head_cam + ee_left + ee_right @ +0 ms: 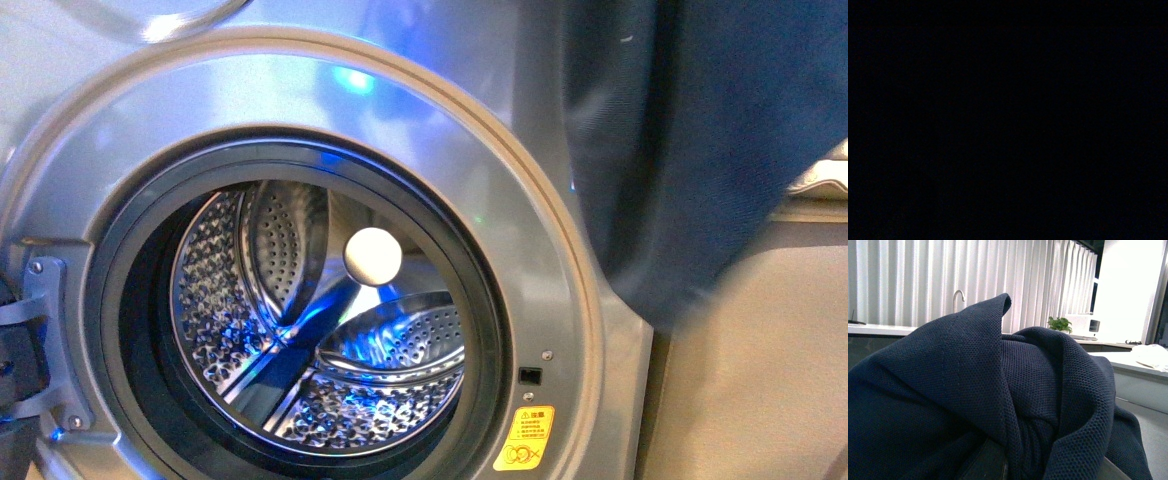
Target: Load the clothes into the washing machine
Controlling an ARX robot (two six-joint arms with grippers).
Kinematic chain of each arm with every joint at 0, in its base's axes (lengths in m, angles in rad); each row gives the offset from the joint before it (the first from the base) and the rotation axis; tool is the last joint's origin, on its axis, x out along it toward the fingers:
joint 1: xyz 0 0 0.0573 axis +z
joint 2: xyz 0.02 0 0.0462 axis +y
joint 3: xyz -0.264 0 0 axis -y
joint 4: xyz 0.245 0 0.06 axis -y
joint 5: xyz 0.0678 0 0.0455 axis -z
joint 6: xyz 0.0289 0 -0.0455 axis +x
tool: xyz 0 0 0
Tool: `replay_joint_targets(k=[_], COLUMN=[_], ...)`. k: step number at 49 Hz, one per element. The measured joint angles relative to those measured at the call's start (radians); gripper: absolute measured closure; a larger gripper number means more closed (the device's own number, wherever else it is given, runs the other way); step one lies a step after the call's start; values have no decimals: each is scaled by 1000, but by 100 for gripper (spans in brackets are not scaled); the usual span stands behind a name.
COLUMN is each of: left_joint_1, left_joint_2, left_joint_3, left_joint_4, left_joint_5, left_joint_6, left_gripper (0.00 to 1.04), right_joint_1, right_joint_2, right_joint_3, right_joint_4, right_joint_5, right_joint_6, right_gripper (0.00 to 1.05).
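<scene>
navy clothes (pixel 700 150) beside washing machine (pixel 540 250) | yellow sticker (pixel 525 438) unreadable | right end effector: cannot tell | left wrist dark

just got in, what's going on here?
The washing machine stands open, its drum showing no laundry. The navy clothes hang at upper right in the front view, outside the drum and not yet loaded. In the right wrist view they bunch over the right tool, whose grip is hidden. The left wrist view is dark.
</scene>
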Motion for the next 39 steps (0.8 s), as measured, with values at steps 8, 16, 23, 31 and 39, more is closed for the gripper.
replay_joint_targets(k=[8, 16, 23, 31, 39], left_joint_1=[-15, -27, -27, -27, -19], left_joint_2=[12, 45, 64, 65, 74], left_joint_3=[29, 79, 116, 133, 149], left_joint_4=[-51, -111, -121, -160, -200], left_joint_5=[-31, -119, -204, -280, -343], left_joint_6=[39, 89, 93, 111, 132], left_gripper=[7, 7, 15, 46, 72], right_joint_1=[0, 0, 0, 0, 0], right_joint_2=[0, 0, 0, 0, 0], right_joint_3=[0, 0, 0, 0, 0], right_joint_4=[0, 0, 0, 0, 0], right_joint_5=[1, 4, 6, 6, 7], right_joint_6=[0, 0, 0, 0, -1], right_gripper=[89, 89, 89, 89, 61])
